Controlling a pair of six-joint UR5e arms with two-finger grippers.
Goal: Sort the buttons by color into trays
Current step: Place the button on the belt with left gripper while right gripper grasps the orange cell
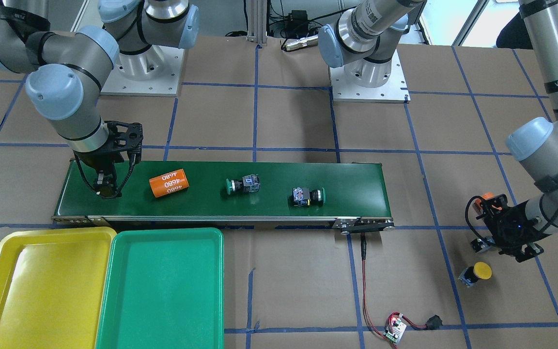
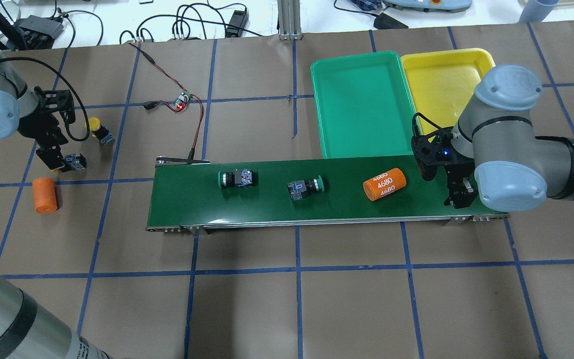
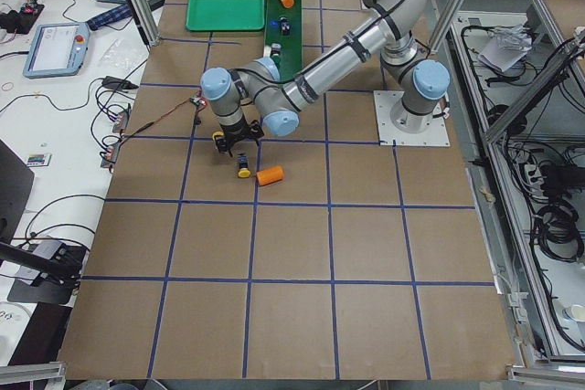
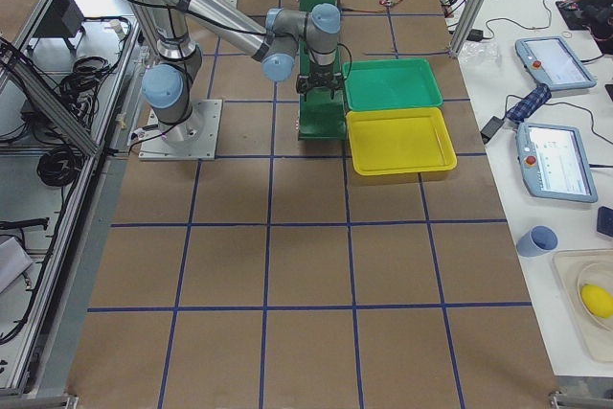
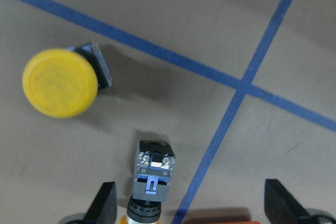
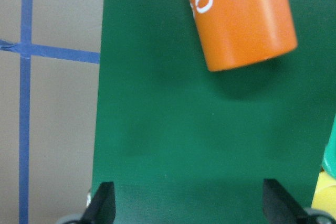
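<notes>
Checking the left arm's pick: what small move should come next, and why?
Probably lower the left gripper around the lying button: its fingers stand open on either side of it, the button off-centre, nothing gripped yet.

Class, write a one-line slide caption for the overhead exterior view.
Green buttons and orange cylinder on belt; green tray, yellow tray beyond.

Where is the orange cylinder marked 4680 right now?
In the overhead view the orange cylinder lies on its side on the conveyor belt, toward its right end, between the right gripper and the nearer green button.
</notes>
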